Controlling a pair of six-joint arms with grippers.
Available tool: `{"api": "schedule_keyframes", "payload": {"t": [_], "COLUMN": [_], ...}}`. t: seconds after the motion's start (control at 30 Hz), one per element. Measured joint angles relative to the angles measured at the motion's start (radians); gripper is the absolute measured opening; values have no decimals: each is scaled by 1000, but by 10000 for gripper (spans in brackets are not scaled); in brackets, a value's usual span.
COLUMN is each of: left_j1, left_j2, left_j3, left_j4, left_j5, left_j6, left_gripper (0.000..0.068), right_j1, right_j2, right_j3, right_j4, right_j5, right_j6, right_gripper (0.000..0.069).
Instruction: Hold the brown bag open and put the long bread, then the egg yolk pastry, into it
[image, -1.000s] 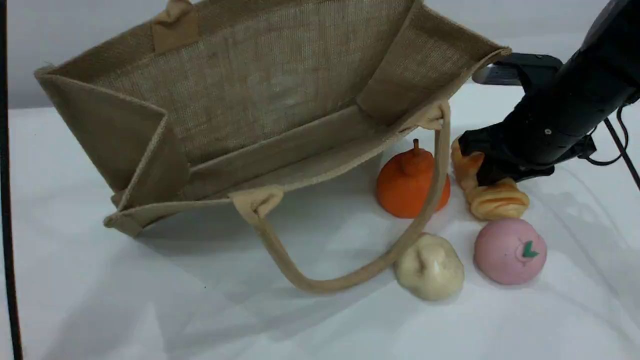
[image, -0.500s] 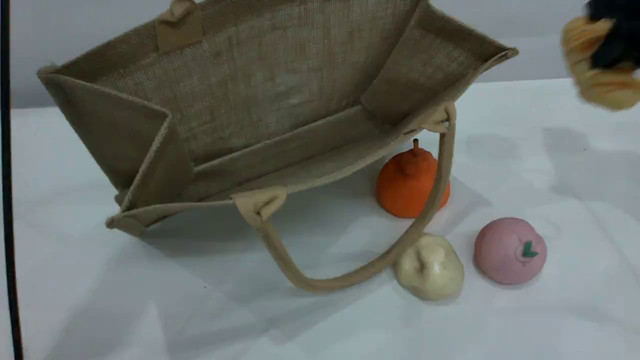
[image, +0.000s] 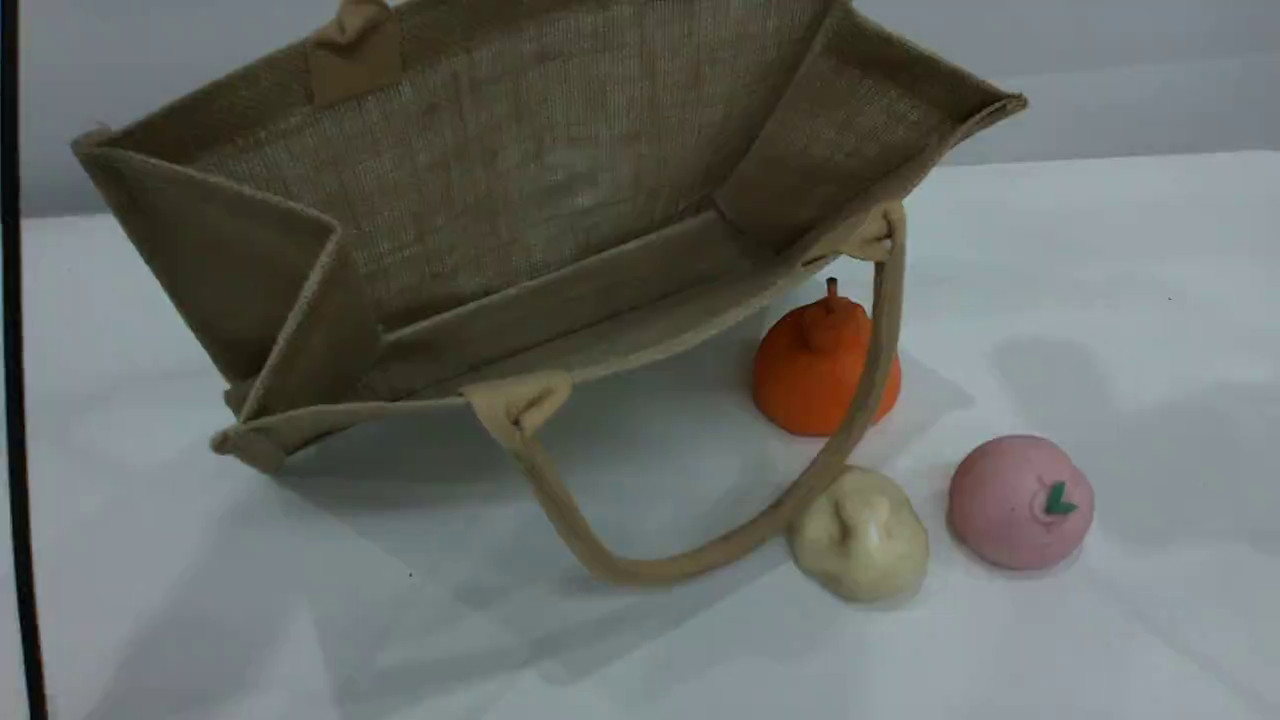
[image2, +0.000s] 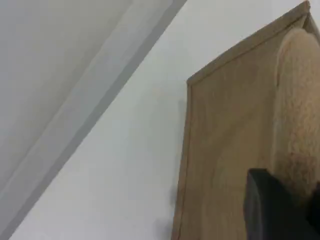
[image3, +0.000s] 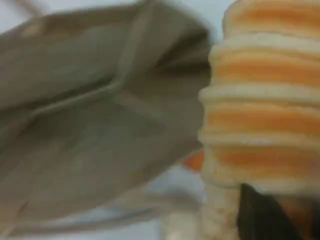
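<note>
The brown bag lies tilted on the table with its mouth wide open toward the camera; its lower handle loops onto the cloth. Neither arm shows in the scene view. In the left wrist view my left gripper is shut on the bag's beige upper handle, beside the bag's wall. The long bread fills the right wrist view, with my right gripper shut on it off to the right of the bag. The egg yolk pastry rests against the lower handle.
An orange stemmed fruit shape stands inside the handle loop, close to the bag's right corner. A pink ball with a green leaf mark sits right of the pastry. White cloth covers the table.
My right gripper lifted the long bread off the table, up and out of the scene view at the top right. The bag shifted slightly.
</note>
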Motion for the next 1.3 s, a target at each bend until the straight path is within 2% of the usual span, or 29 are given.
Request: {"api": "schedule_keyframes", "payload": {"t": [0.13, 0.27, 0.47, 0.67, 0.87, 0.93, 1.3], "left_j1": [0, 0, 0, 0, 0, 0, -1], "left_j2": [0, 0, 0, 0, 0, 0, 0], "left_j3": [0, 0, 0, 0, 0, 0, 0], "left_j4": [0, 0, -36, -55, -61, -80, -80], "left_j5": [0, 0, 0, 0, 0, 0, 0], "left_j6": [0, 0, 0, 1, 1, 2, 3], "left_gripper": [90, 90, 90, 90, 90, 90, 90], "right_j1": [112, 237, 442, 567, 591, 591, 590], "right_j2": [-14, -9, 46, 166, 241, 261, 399], "right_j3": [59, 102, 104, 102, 96, 78, -47], "right_j4": [46, 105, 152, 240, 343, 343, 352], "right_j5": [7, -102, -237, -318, -398, -410, -431], "right_j6": [-9, -19, -21, -39, -97, -97, -94], "right_gripper": [81, 81, 81, 79, 78, 78, 83]}}
